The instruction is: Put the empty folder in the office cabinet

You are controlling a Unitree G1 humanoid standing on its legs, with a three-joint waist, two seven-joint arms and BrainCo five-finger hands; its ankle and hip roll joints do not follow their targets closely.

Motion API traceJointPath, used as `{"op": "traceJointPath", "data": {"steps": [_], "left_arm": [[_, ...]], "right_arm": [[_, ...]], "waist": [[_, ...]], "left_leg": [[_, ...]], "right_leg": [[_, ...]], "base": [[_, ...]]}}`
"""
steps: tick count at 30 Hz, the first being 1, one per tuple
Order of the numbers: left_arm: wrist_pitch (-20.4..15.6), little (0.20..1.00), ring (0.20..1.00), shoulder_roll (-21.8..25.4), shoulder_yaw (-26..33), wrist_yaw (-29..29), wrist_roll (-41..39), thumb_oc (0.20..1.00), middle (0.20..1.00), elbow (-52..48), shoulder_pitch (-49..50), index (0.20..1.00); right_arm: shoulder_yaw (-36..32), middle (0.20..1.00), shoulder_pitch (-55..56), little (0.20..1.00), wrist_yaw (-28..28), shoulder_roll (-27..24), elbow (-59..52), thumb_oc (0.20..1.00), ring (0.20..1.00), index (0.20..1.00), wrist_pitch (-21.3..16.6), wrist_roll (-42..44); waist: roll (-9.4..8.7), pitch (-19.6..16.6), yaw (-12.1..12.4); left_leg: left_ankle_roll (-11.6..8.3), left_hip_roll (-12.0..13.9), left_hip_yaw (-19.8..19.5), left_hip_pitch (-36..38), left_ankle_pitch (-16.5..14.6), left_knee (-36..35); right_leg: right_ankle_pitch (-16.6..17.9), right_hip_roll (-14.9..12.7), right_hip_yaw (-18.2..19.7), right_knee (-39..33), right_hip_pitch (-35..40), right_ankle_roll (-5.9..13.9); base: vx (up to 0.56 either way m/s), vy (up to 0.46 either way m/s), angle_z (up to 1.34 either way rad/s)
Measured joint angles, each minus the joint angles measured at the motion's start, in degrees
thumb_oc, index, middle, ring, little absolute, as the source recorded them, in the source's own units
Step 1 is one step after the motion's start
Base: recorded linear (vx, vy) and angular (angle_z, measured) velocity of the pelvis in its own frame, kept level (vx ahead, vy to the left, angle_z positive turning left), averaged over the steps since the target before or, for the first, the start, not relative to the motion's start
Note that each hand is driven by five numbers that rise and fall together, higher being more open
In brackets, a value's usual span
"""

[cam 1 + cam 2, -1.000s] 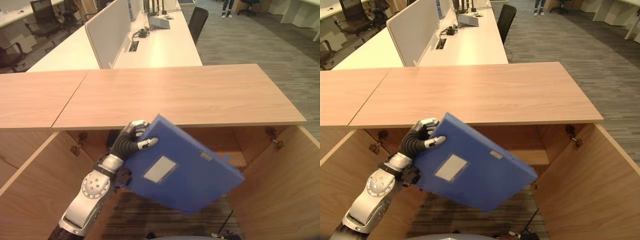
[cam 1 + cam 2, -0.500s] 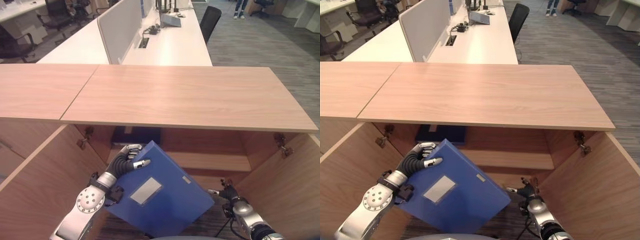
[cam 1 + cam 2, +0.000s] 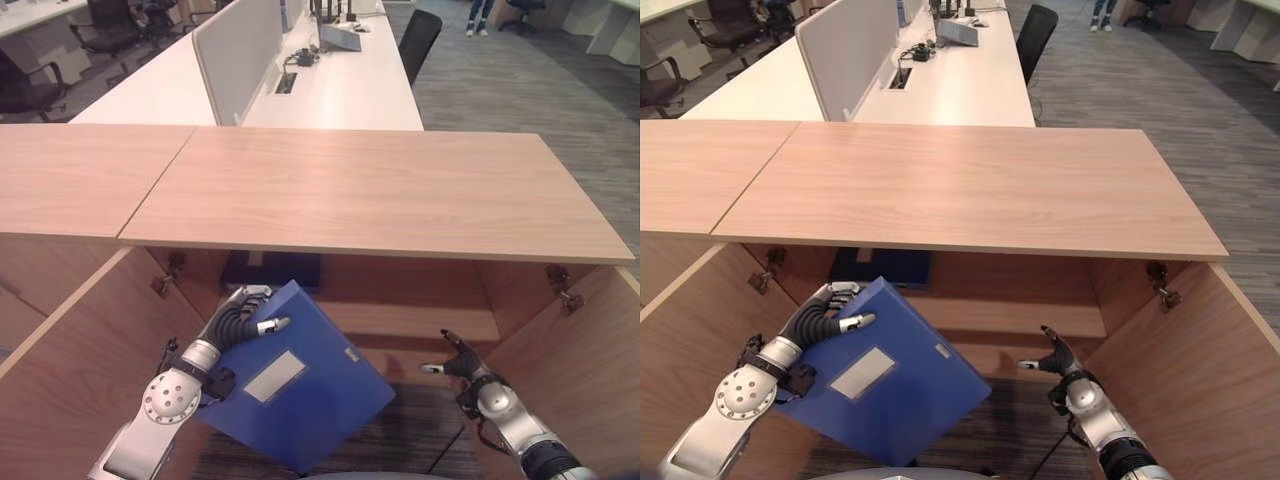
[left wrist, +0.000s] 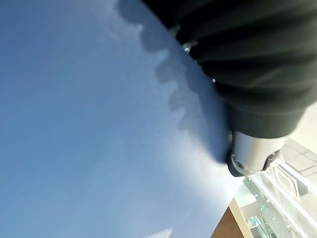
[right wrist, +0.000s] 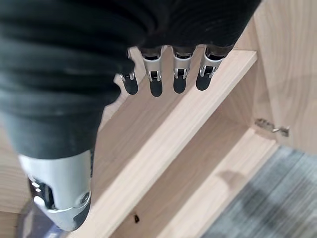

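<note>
A blue folder (image 3: 315, 400) with a pale label hangs tilted in front of the open office cabinet (image 3: 380, 190), below its wooden top. My left hand (image 3: 237, 318) is shut on the folder's upper left corner, fingers behind and thumb across the front. In the left wrist view the folder's blue face (image 4: 74, 124) lies right against the hand's dark cover (image 4: 247, 64). My right hand (image 3: 457, 358) hovers open at the lower right of the opening, apart from the folder. Its straight fingers (image 5: 163, 79) point at the inner shelf (image 5: 198, 124).
The cabinet's left door (image 3: 80, 340) and right door (image 3: 585, 375) stand swung out toward me. A dark blue folder (image 3: 272, 270) lies inside at the upper left. The wooden shelf (image 3: 420, 320) runs across the interior. White desks, a partition and chairs stand beyond.
The folder has shifted a little to the left and lower in my left hand. My right hand has risen from the bottom edge and moved toward the shelf.
</note>
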Motion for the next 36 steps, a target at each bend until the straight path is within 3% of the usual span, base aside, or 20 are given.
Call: {"op": "traceJointPath", "data": {"steps": [7, 14, 19, 24, 28, 36], "left_arm": [[-0.6, 0.2, 0.2, 0.2, 1.8, 1.9, 10.2, 0.2, 0.2, 0.1, -0.6, 0.2], [-2.8, 0.2, 0.2, 1.3, 1.2, 4.3, 21.1, 0.2, 0.2, 1.1, -4.8, 0.2], [-3.1, 0.2, 0.2, 1.6, -0.2, 5.1, 25.6, 0.2, 0.2, 2.3, -7.1, 0.2], [-4.0, 0.2, 0.2, 1.4, -1.5, 5.1, 25.8, 0.2, 0.2, 2.1, -7.9, 0.2], [-4.4, 0.2, 0.2, 1.5, -4.4, 4.7, 24.7, 0.2, 0.2, -0.8, -9.8, 0.2], [-5.4, 0.2, 0.2, 4.9, -7.3, 2.2, 18.3, 0.2, 0.2, -6.3, -12.6, 0.2]], "right_arm": [[-0.5, 1.0, 0.9, 1.0, 1.5, -4.1, -14.5, 1.0, 1.0, 1.0, -0.5, -1.5], [7.3, 1.0, -1.2, 1.0, 11.0, -6.8, -28.4, 1.0, 1.0, 1.0, -3.1, 3.0], [13.5, 1.0, -4.4, 1.0, 17.4, -7.1, -30.2, 1.0, 1.0, 1.0, -3.9, 5.4], [17.7, 1.0, -6.4, 1.0, 18.8, -6.2, -29.7, 1.0, 1.0, 1.0, -3.8, 5.4], [20.2, 1.0, -9.0, 1.0, 18.4, -2.7, -25.4, 1.0, 1.0, 1.0, -3.8, 6.8], [20.6, 1.0, -11.0, 1.0, 15.8, -0.8, -23.3, 1.0, 1.0, 1.0, -3.9, 7.1]], "waist": [[0.64, 0.4, -0.3], [0.45, 0.4, 0.0], [0.03, 0.3, 0.2], [-0.46, 0.0, 0.1], [-0.78, -0.1, 0.1], [-0.79, -0.1, 0.0]], "left_leg": [[0.0, 0.0, 0.0, 0.0, 0.0, 0.0], [0.0, 0.0, 0.1, -0.1, 0.0, 0.0], [0.0, 0.0, 0.1, -0.1, 0.0, 0.0], [0.0, 0.0, 0.2, -0.1, 0.0, 0.0], [0.0, 0.0, 0.4, -0.1, 0.0, 0.0], [0.0, 0.0, 0.5, -0.1, 0.0, 0.0]], "right_leg": [[0.0, 0.0, 0.0, 0.0, 0.0, -0.04], [0.2, 0.0, 0.0, 0.0, -0.1, -0.23], [0.2, 0.0, 0.1, 0.0, -0.2, -0.24], [0.2, 0.0, 0.2, 0.0, -0.3, -0.24], [0.2, 0.0, 0.3, 0.0, -0.3, -0.2], [0.2, 0.0, 0.4, 0.0, -0.4, -0.18]], "base": [[0.0, 0.0, 0.0], [0.0, 0.0, 0.0], [0.0, 0.0, 0.0], [0.0, 0.0, 0.0], [0.0, 0.002, -0.02], [0.0, 0.0, 0.0]]}}
